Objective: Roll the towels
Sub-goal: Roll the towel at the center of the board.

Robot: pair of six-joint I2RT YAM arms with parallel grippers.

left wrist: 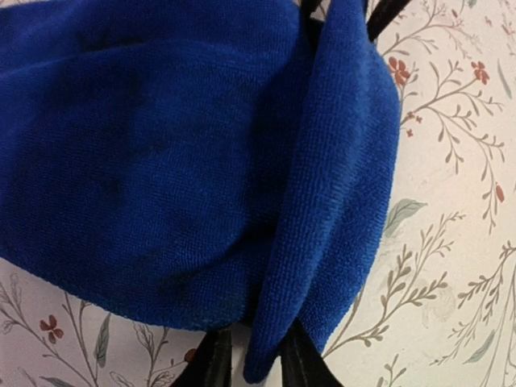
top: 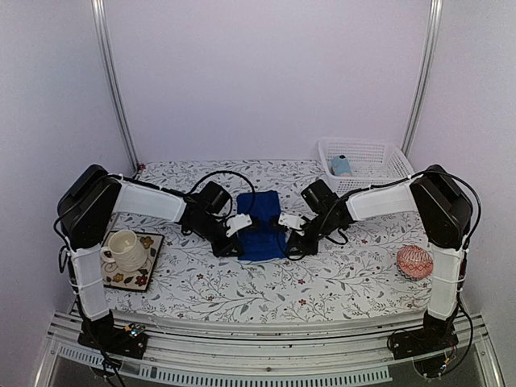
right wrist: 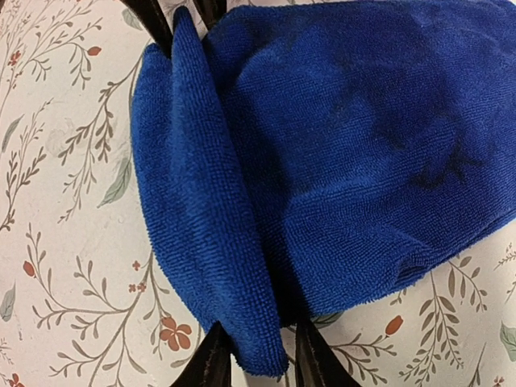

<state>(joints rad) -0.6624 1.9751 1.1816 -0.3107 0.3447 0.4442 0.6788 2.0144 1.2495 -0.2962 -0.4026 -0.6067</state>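
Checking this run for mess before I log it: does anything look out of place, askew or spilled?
Nothing spilled or damaged. The only untidy thing is the blue towel, bunched mid-table with one raised fold, its ends sitting inside the left claw and the right claw. The cup stands upright on its tile.

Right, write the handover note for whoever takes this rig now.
Grippers: the left gripper has a raised fold of the royal-blue towel between its fingers; whether it is gripping can't be told. The right gripper is the same, on the opposite side.
Things: royal-blue towel lies mid-table. The light-blue towel is in the white basket and looks bundled.
Done: little, no cylinder yet.
Left: roll the royal-blue towel.
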